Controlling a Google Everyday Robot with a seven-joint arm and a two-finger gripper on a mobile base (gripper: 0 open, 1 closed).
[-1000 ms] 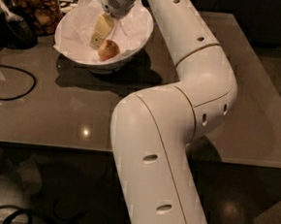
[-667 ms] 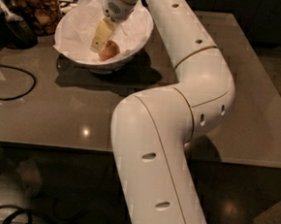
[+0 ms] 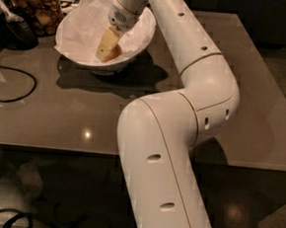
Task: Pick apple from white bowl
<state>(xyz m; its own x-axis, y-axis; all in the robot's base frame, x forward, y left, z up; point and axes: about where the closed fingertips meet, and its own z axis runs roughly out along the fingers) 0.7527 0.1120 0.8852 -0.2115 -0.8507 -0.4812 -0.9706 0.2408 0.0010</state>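
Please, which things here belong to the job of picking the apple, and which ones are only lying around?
For the job:
apple, inside the bowl
white bowl
claw, down inside the bowl, at the apple

Only lying about:
glass jar of brown snacks, left of the bowl
black cable, on the table

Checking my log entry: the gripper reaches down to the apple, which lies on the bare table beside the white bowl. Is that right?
Not quite. The apple lies inside the white bowl, on its paper lining, not on the table beside it. The gripper does reach down to it, as the camera view shows.
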